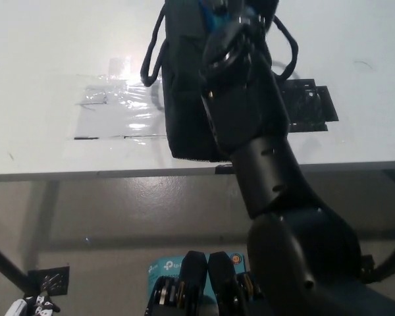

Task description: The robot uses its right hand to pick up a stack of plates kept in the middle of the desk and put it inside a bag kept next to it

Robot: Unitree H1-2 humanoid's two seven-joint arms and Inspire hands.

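The black right hand [240, 26] is up at the mouth of the dark bag [184, 99], reaching in from above, and the forearm behind it covers most of the opening. From where I stand I cannot tell how its fingers are set or whether they grip anything; wrist and bag blend into one dark mass. A sliver of blue shows just beside the hand at the top of the bag, which I take to be the stack of plates [207, 16], partly inside the opening. If so, the plates lie right at the hand. Too little shows to tell which way the stack faces.

The bag lies on the white desk [46, 79] near its front edge, its long axis running from the edge toward the far side, loop handles spilling out on either side. The right arm is the only one near it; the white left hand [23, 307] hangs low at the bottom corner, well apart.
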